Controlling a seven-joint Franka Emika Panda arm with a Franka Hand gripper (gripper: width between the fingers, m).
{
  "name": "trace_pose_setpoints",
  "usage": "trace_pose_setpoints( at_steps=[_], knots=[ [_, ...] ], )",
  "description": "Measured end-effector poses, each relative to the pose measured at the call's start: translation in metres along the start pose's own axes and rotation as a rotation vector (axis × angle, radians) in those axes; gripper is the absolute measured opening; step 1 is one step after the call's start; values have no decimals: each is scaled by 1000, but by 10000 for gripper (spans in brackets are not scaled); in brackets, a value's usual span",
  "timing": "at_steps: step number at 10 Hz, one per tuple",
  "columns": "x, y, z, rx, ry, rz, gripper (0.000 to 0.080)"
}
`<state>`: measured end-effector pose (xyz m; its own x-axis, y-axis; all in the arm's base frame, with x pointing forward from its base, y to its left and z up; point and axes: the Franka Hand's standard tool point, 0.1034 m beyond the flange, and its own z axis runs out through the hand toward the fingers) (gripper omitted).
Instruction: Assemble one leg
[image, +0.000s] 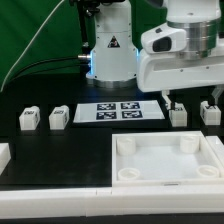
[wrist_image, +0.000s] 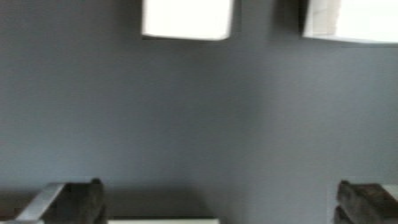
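Four small white legs stand in a row on the black table. Two are at the exterior view's left (image: 29, 119) (image: 59, 118) and two at its right (image: 179, 114) (image: 210, 110). My gripper (image: 190, 97) hangs just above the two right legs, open and empty. In the wrist view its dark fingers (wrist_image: 63, 203) stand wide apart around the gripper's gap (wrist_image: 215, 205), with nothing between them. Two white legs (wrist_image: 189, 18) (wrist_image: 350, 20) show ahead of the fingers, cut off by the picture's edge. The large white tray-like piece (image: 123, 168) with corner sockets lies in front.
The marker board (image: 121, 110) lies flat in the middle, before the arm's white base (image: 110, 55). Another white part (image: 3, 155) shows at the exterior view's left edge. A white edge (wrist_image: 169, 220) shows between the fingers in the wrist view.
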<state>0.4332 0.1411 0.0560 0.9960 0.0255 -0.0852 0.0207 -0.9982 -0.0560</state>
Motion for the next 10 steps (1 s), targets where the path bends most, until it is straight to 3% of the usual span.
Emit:
trace_pose_setpoints(
  at_steps=[3, 7, 9, 10],
  knots=[
    [-10, -26, 6, -4, -9, 9, 649],
    [-17, -24, 7, -21, -83, -13, 649],
    [-21, -23, 8, -42, -266, -4, 649],
    [-25, -30, 16, -41, -306, 18, 649]
  ],
)
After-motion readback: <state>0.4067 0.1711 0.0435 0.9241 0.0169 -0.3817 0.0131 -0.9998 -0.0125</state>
